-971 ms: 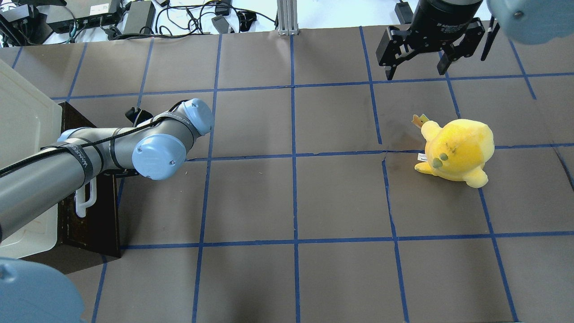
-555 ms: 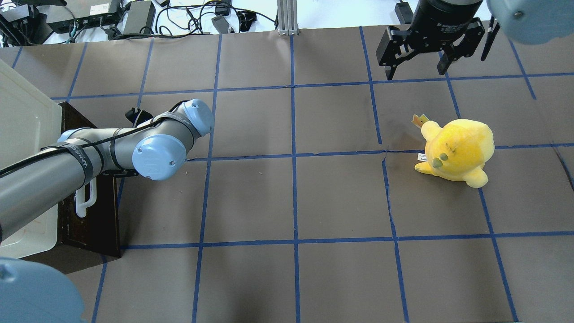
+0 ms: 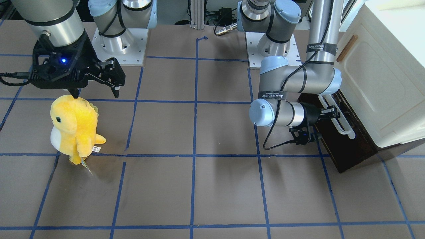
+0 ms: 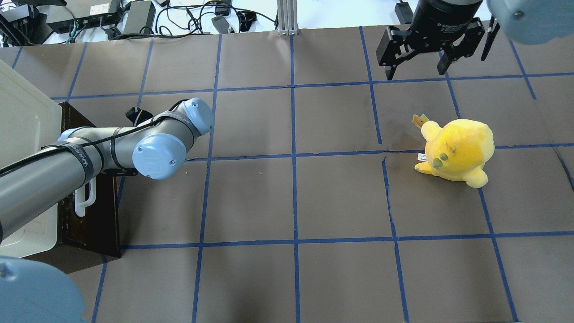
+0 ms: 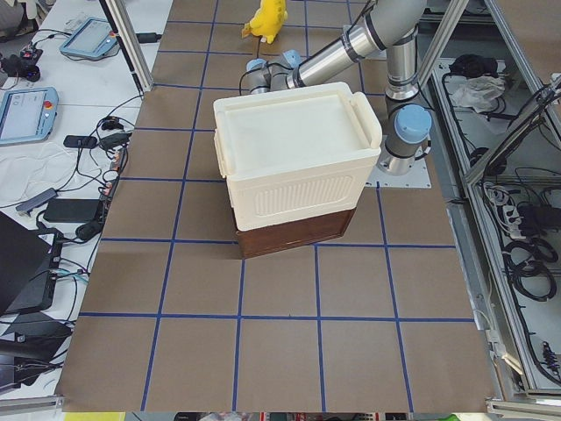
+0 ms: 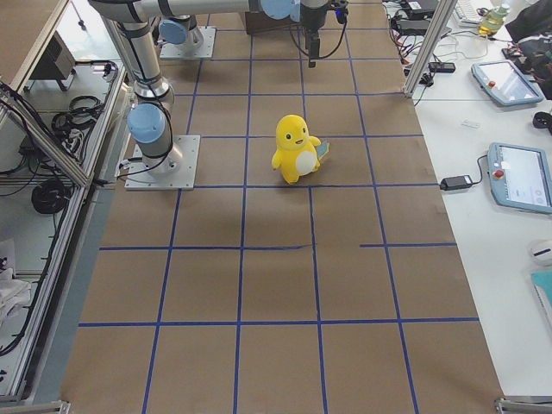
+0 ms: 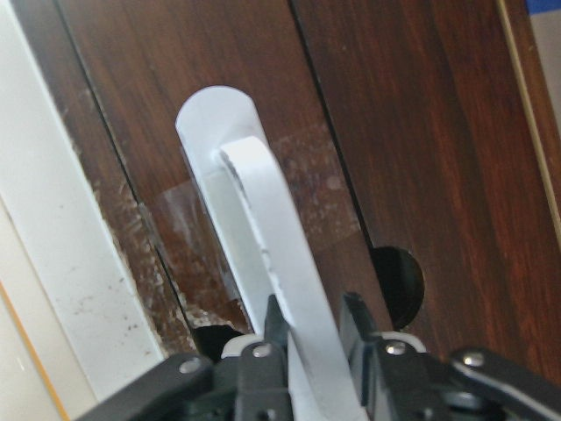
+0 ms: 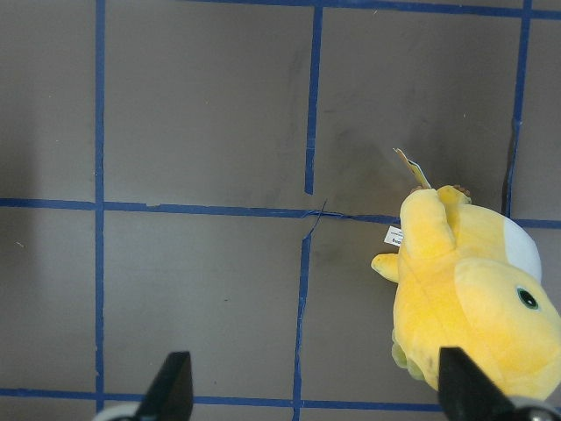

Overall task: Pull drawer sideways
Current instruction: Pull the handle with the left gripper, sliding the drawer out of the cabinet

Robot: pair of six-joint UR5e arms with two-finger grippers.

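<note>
The drawer (image 3: 345, 151) has a dark brown wood front at the foot of the cream cabinet (image 3: 382, 83). Its inside does not show. Its long white bar handle (image 3: 342, 126) also shows in the left wrist view (image 7: 263, 219) and the overhead view (image 4: 85, 199). My left gripper (image 3: 333, 113) is shut on this handle. The left wrist view shows the gripper (image 7: 311, 342) with a finger on each side of the bar. My right gripper (image 4: 417, 67) is open and empty, hovering above the table beyond a yellow plush; it also shows in the front-facing view (image 3: 96, 93).
A yellow plush toy (image 4: 457, 150) stands on the brown gridded table on my right side, just below the right gripper (image 8: 316, 395) in its wrist view. The cream cabinet (image 5: 298, 167) sits at the table's left end. Cables and power boxes (image 4: 112, 15) lie beyond the far edge.
</note>
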